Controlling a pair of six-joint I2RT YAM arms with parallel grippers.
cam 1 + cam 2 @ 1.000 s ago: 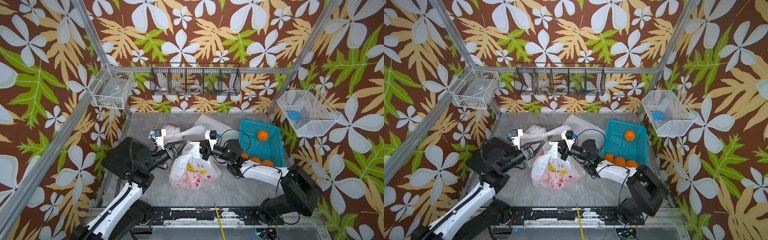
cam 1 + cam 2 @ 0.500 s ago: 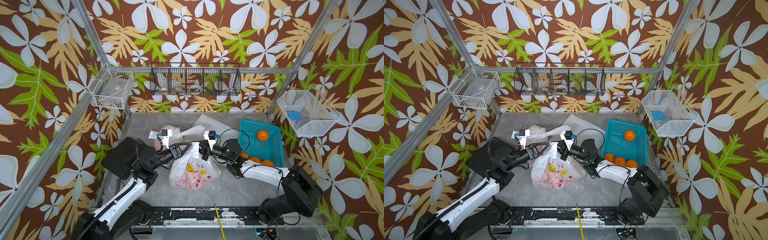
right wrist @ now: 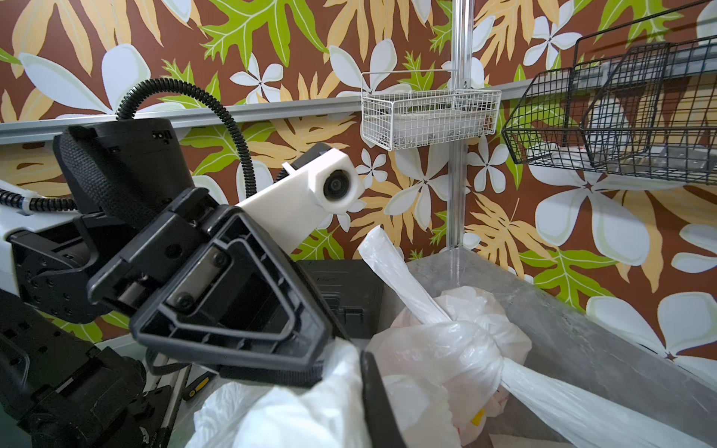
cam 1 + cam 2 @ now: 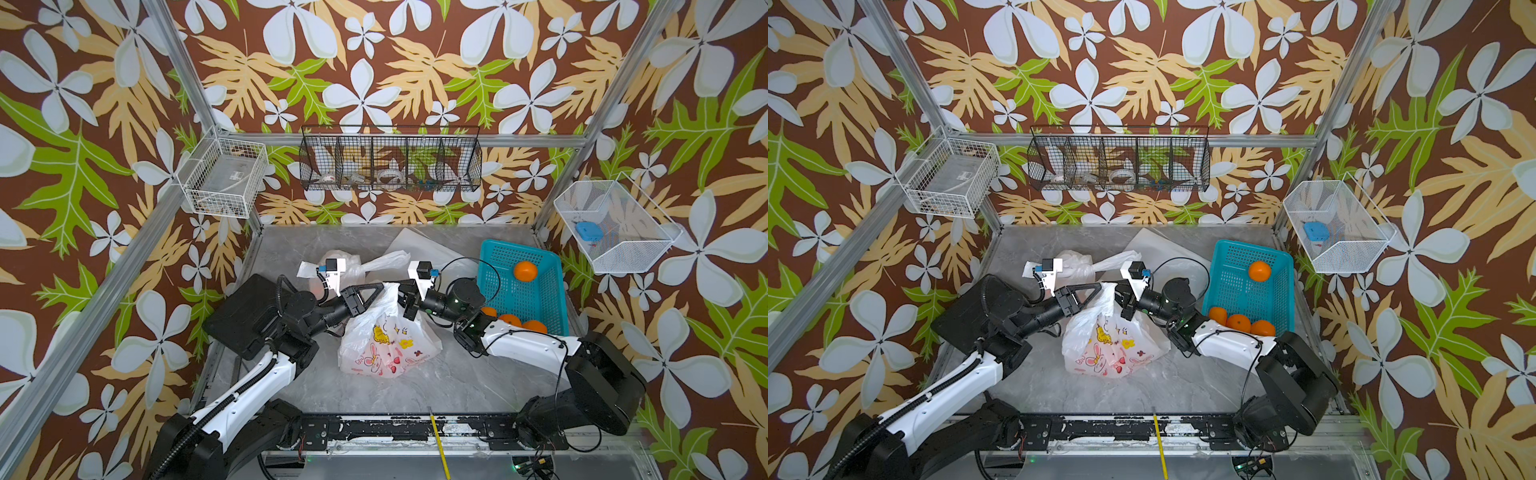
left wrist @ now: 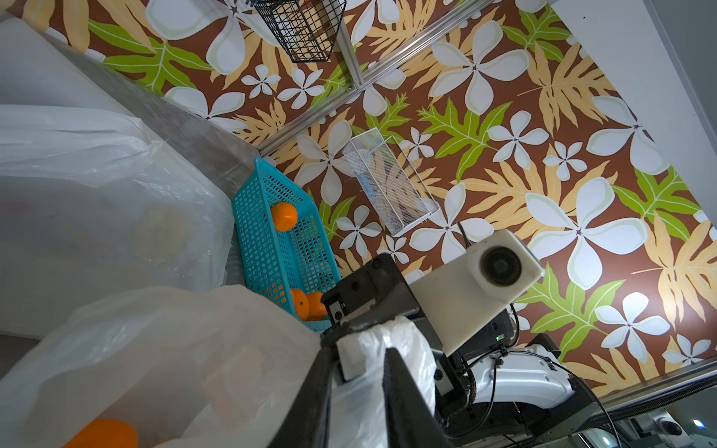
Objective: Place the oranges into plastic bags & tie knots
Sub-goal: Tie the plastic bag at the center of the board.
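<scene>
A plastic bag [image 4: 386,336] printed with cartoons stands mid-table, its top gathered upward. My left gripper [image 4: 383,286] is at that top, and in the left wrist view its fingers [image 5: 324,372] are part open around white handle plastic. From the other side my right gripper [image 4: 402,293] is shut on the same bunched handle [image 5: 388,337]. One orange [image 5: 101,434] shows inside the bag. Behind it lies a second bag [image 4: 345,266] tied with a knot [image 3: 477,329], its strip ends sticking out. Several oranges [image 4: 525,271] lie in the teal basket [image 4: 515,247].
The teal basket stands at the right, beside my right arm. A flat white sheet [image 4: 419,249] lies at the back. Wire baskets [image 4: 390,162] hang on the walls above the table. A yellow stick [image 4: 436,432] lies on the front rail.
My left gripper has moved right to the top of the printed bag and its jaws have narrowed onto the handle. The right gripper has kept its hold in place.
</scene>
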